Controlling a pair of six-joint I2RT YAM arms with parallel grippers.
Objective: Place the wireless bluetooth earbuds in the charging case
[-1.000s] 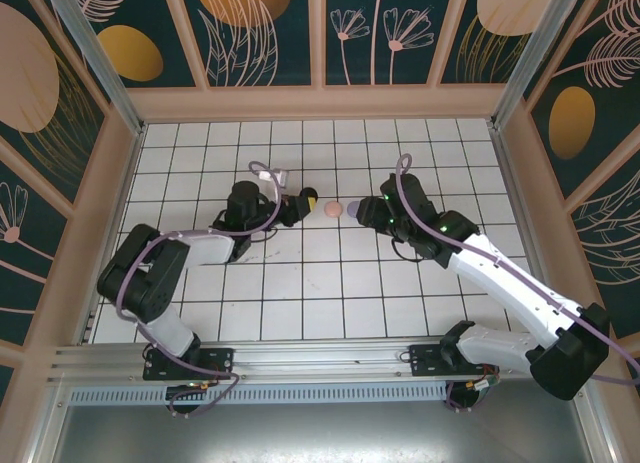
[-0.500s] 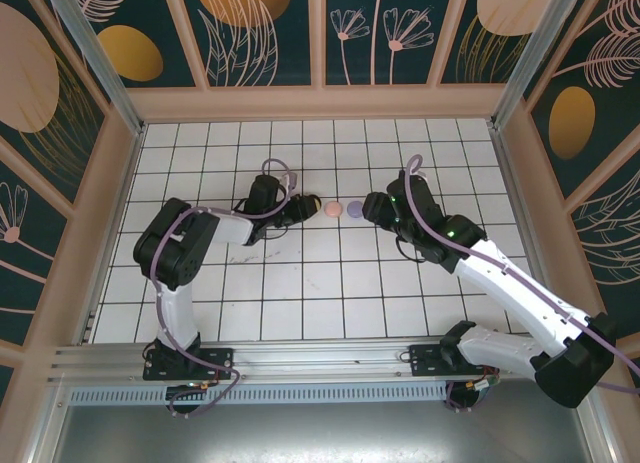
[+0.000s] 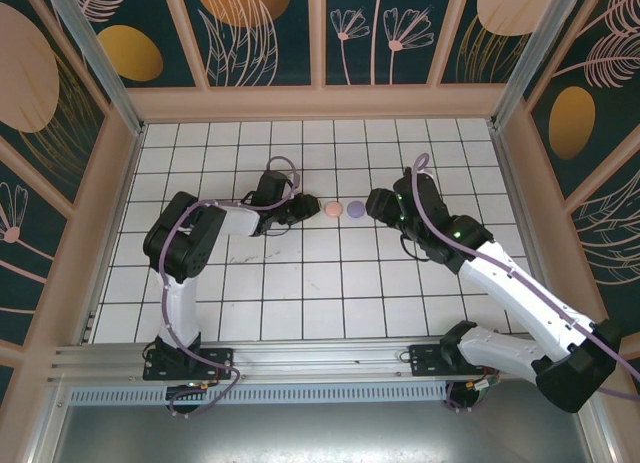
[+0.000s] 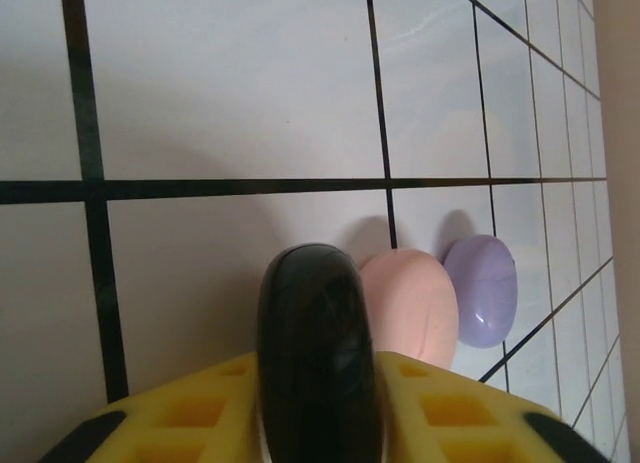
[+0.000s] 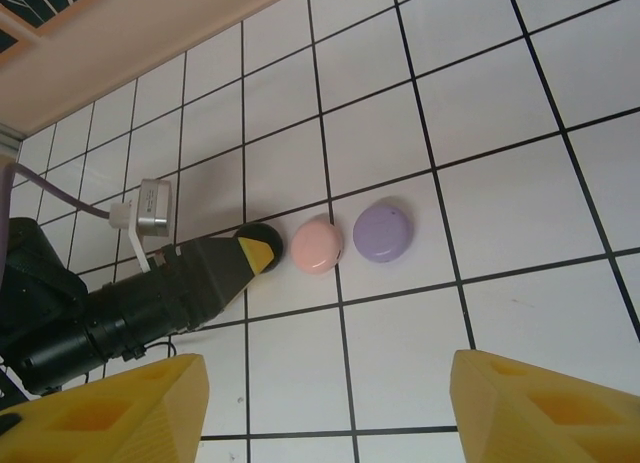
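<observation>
Black disc [image 4: 315, 333] newly parked beside pink disc [image 4: 405, 308], lilac disc [image 4: 482, 288]. Left gripper [image 4: 318, 403] around it, grip unclear; right gripper [image 5: 330, 408] spread, empty. Insertion looks done.

Black case [image 4: 315, 353], pink case [image 4: 408, 305], lilac case [image 4: 482, 288], white black-gridded tiles [image 4: 230, 73]

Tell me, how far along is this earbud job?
Done: pink disc and lilac disc lie side by side. In hand: black disc sits between the fingers of the left end effector; the right end effector hangs open. Left: unclear, since their contents are hidden.
</observation>
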